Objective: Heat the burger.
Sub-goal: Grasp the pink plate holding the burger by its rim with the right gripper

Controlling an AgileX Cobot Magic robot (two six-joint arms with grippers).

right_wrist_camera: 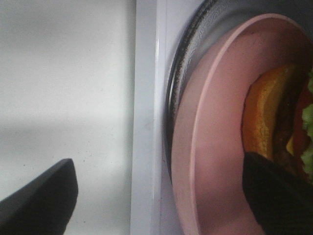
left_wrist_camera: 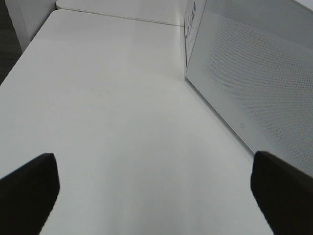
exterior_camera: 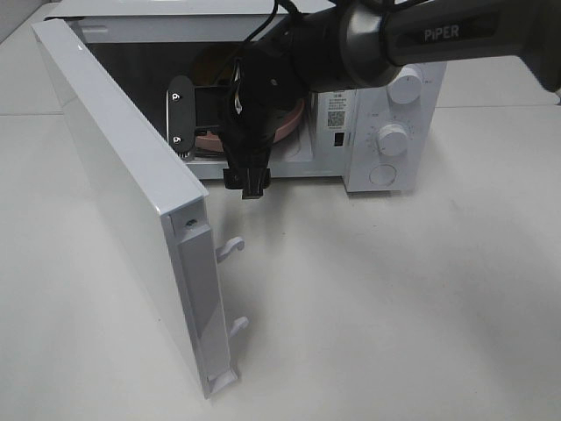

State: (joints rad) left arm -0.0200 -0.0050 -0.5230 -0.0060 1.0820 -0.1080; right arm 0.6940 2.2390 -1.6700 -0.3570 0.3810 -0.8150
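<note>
My right gripper (right_wrist_camera: 157, 164) reaches into the open microwave (exterior_camera: 386, 96), fingers spread wide; the left gripper (left_wrist_camera: 154, 161), also spread, hovers over bare table (left_wrist_camera: 112, 98).
The burger (right_wrist_camera: 274, 117), with its glossy bun and frilly lettuce, sits inside the cavity on a smooth pink plate (right_wrist_camera: 215, 122) over the glass turntable (right_wrist_camera: 190, 54). My right fingers straddle the plate's near rim and the white sill (right_wrist_camera: 146, 122). The door (exterior_camera: 123, 184) swings out near-left with its latch hooks (exterior_camera: 230, 248) exposed, and the table to the right of it is open.

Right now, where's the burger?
The burger sits on the pink plate inside the open microwave, seen in the right wrist view; in the exterior high view the right arm hides it.
</note>
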